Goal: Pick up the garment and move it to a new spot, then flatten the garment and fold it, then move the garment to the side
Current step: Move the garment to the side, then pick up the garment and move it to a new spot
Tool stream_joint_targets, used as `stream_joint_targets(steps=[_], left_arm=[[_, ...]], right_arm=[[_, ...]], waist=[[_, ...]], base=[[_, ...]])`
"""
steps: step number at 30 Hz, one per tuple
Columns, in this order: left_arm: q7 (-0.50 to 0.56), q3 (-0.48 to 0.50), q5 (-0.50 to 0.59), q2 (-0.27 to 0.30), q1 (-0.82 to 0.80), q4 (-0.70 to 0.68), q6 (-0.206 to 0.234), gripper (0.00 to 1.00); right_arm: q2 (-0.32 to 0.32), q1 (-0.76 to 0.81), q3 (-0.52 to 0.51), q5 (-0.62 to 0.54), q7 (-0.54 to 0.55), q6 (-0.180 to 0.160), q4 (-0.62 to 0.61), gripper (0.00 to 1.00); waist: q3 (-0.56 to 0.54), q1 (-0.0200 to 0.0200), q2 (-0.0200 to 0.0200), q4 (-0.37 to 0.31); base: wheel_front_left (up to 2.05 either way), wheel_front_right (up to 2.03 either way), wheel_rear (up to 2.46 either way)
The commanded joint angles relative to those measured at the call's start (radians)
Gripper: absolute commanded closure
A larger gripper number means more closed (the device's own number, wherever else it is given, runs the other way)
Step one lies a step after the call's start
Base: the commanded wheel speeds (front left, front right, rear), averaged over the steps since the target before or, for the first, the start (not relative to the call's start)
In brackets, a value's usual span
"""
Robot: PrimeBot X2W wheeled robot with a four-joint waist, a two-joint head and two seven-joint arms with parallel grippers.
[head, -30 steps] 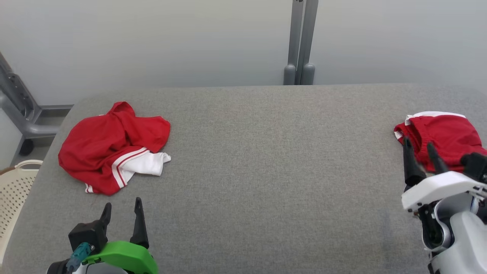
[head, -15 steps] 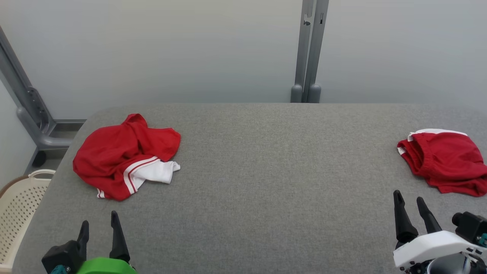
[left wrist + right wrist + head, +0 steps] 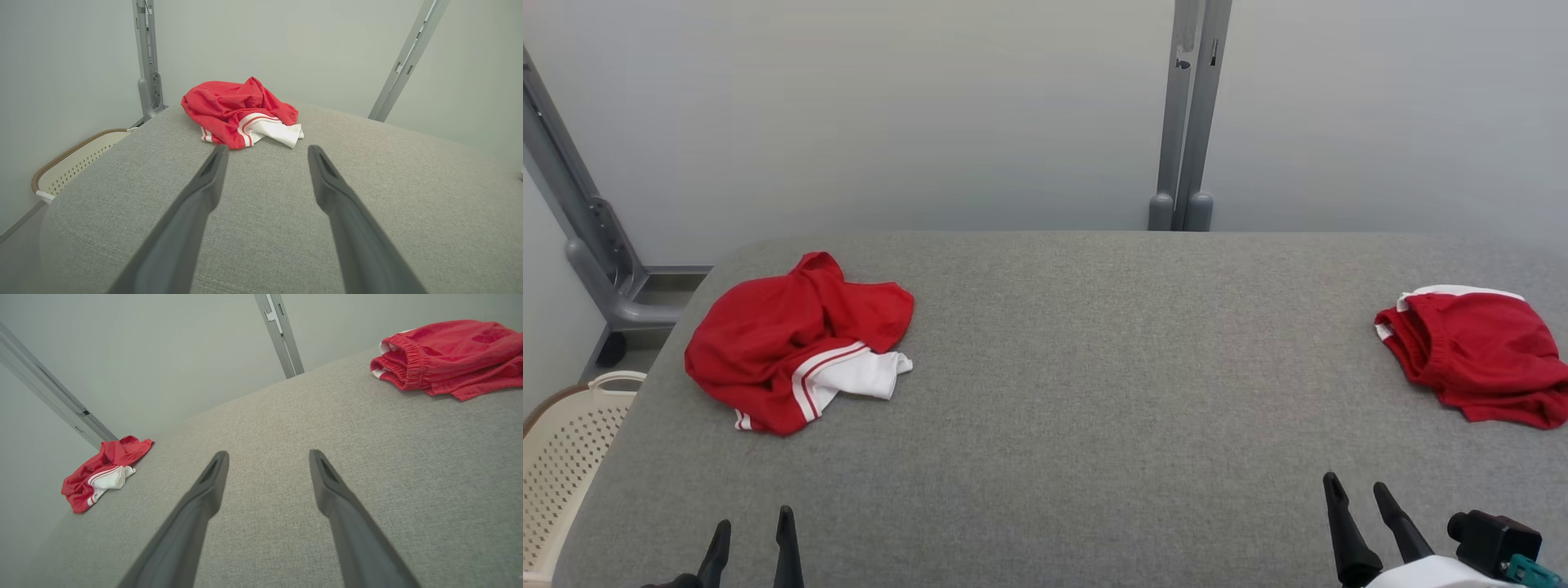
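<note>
crumpled garment (image 3: 792, 351) 10 o'clock, awaiting pickup | folded garment (image 3: 1478, 355) 2 o'clock, likely set aside | left tool (image 3: 754, 517), right tool (image 3: 1356, 483): apart, empty

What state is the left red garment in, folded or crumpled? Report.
Crumpled: the garment lies bunched in uneven heaps, white striped part sticking out.

Garment (image 3: 784, 359) on table (image 3: 1094, 408) at left, second garment (image 3: 1486, 359) at far right, basket (image 3: 564, 449) beside left edge

garment (image 3: 768, 351): matt cloth | table (image 3: 1094, 392): coarse woven fabric | basket (image 3: 564, 465): perforated plastic
</note>
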Motion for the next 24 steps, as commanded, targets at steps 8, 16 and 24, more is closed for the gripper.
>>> stream_joint_targets(steps=[8, 16, 24], left_arm=[[-0.005, 0.005, 0.043, -0.020, 0.023, 0.018, 0.002, 0.00], [-0.005, 0.006, 0.055, -0.023, 0.009, 0.025, -0.004, 0.00], [-0.002, -0.004, 0.061, -0.016, -0.009, 0.025, -0.003, 0.00]], right_arm=[[-0.002, 0.020, 0.006, -0.045, -0.003, 0.000, 0.013, 0.00], [-0.002, 0.006, 0.002, -0.051, -0.005, 0.000, 0.019, 0.00], [-0.002, 0.001, -0.001, -0.051, -0.010, 0.000, 0.019, 0.00]], waist=[[0.009, 0.0001, 0.0000, -0.007], [0.013, 0.0001, 0.0000, -0.009], [0.021, 0.0001, 0.0000, 0.004]], base=[[0.00, 0.00, 0.00], [0.00, 0.00, 0.00], [0.00, 0.00, 0.00]])
